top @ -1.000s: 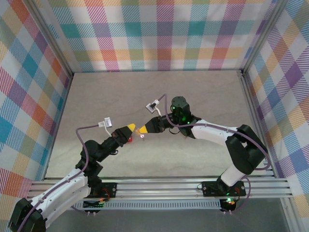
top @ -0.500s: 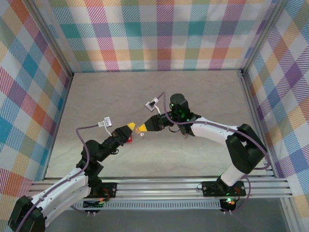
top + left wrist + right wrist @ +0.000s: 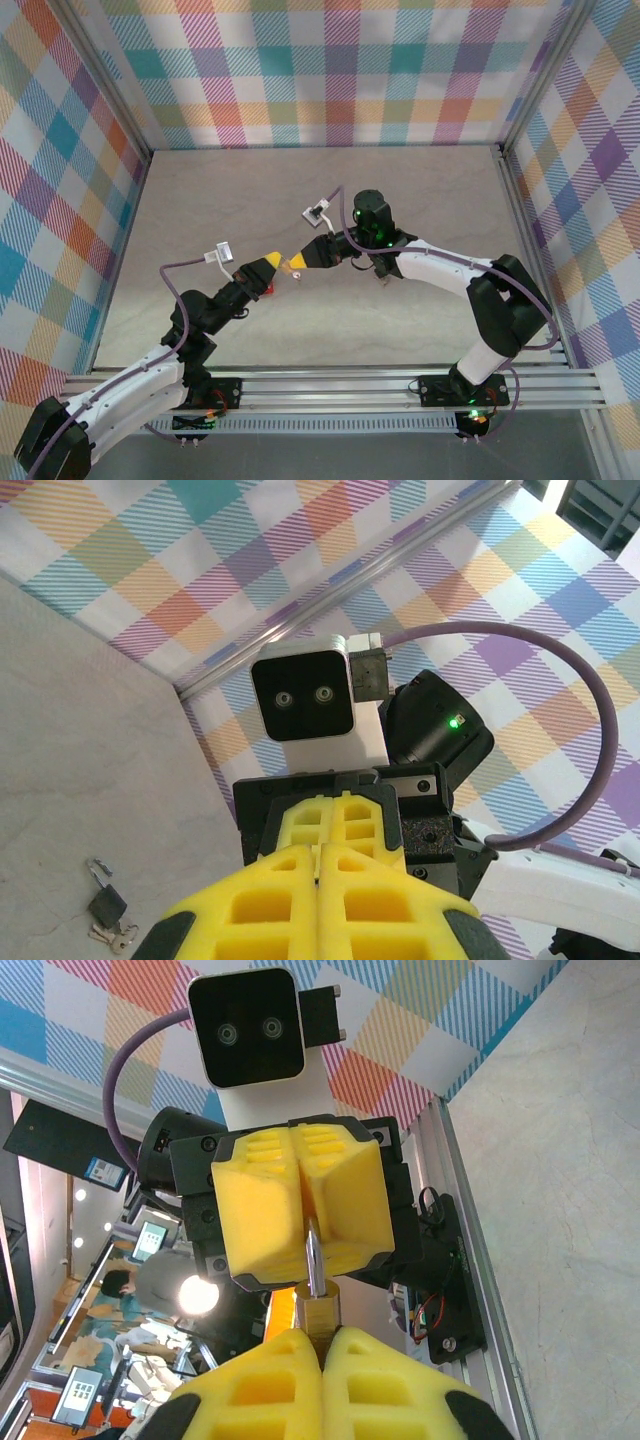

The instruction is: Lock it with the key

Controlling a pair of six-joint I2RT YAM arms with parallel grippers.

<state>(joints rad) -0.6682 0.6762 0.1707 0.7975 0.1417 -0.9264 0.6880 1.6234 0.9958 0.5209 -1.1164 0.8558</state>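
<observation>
Bench [image 3: 420,210]: both arms reach in from the near edge and meet tip to tip over the middle, a little left of centre.

Left arm [image 3: 130,385] angles up and right, right arm [image 3: 450,275] sweeps in from the right side.

Left gripper [image 3: 269,263]: yellow fingers pressed together, no gap in the left wrist view. Can't tell if anything is clamped in it.

Right gripper [image 3: 296,264]: closed, pinching a brass padlock [image 3: 319,1315] at its fingertips, so the lock is up in the air between the two tools, just beside the left gripper's face.

Silver strip [image 3: 314,1255] stands up out of the padlock, and its top end sits right at the seam of the left fingers. Can't tell if it's a key blade or the shackle, or whether the left fingers actually grip it.

Red item [image 3: 266,288] shows under the left gripper, too small to identify.

Dark small lock [image 3: 106,908] with keys on a ring lies on the bench surface below the tools, apart from both grippers.
</observation>
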